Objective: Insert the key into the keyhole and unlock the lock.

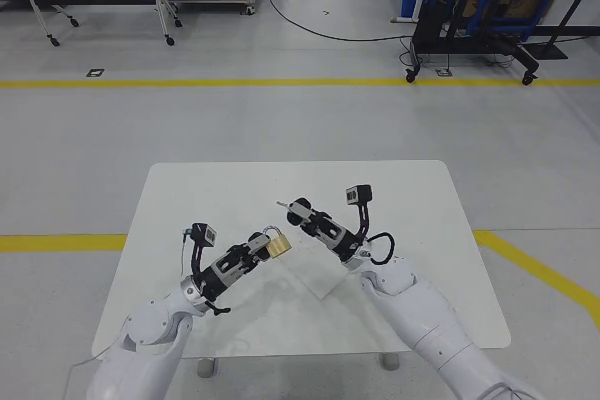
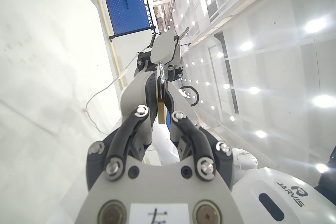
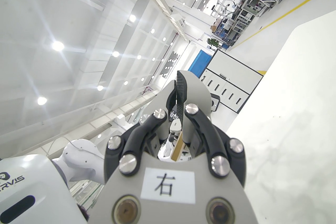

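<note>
The left gripper (image 2: 161, 86) has its jaws pinching a small brass-coloured metal padlock (image 2: 161, 110) by its flat faces. It holds the padlock in the air above the table, with the steel shackle toward the fingertips. The padlock looks dense, rigid and smooth, so I judge a firm squeeze on the broad faces to be the right hold, leaving the keyhole end free, though the keyhole itself cannot be made out. Near it but apart, slightly farther out, the right gripper (image 1: 299, 211) has its jaws pressed together on a thin silver metal key (image 1: 280, 204), whose tip juts past the fingertips. The key is probably light, stiff and slick, and likely to pivot if it meets the lock off-line. Below both lies the white rounded-corner table (image 1: 410, 200), flat and matte. Beyond it a pale grey floor (image 1: 540, 140) carries yellow tape lines (image 1: 280, 82), with a black wheeled stand (image 1: 470, 45) at the far side.
</note>
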Robot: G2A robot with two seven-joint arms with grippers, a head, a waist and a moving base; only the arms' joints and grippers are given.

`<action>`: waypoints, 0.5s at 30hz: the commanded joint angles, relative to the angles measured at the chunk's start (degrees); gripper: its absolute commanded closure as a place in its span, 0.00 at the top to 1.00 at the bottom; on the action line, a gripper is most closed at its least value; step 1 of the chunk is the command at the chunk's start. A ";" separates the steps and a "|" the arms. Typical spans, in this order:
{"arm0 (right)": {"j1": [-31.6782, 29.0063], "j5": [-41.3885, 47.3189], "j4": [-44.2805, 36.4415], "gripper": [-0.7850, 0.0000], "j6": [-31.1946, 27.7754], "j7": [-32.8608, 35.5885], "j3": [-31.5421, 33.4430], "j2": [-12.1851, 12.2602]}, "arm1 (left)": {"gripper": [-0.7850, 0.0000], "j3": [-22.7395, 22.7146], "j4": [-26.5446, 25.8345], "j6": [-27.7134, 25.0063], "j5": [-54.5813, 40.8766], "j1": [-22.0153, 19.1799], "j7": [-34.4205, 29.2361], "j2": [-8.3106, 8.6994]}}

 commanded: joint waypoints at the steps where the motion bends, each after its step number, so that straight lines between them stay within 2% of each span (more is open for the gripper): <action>1: 0.34 -0.20 0.42 0.00 -0.25 0.81 -0.36 -0.11 | 0.00 0.11 0.22 0.11 0.24 -0.20 -0.02 0.02; 15: 2.27 0.04 1.88 0.00 0.01 4.68 -2.83 -1.04 | 0.00 1.18 0.36 0.34 1.41 -0.65 0.05 0.13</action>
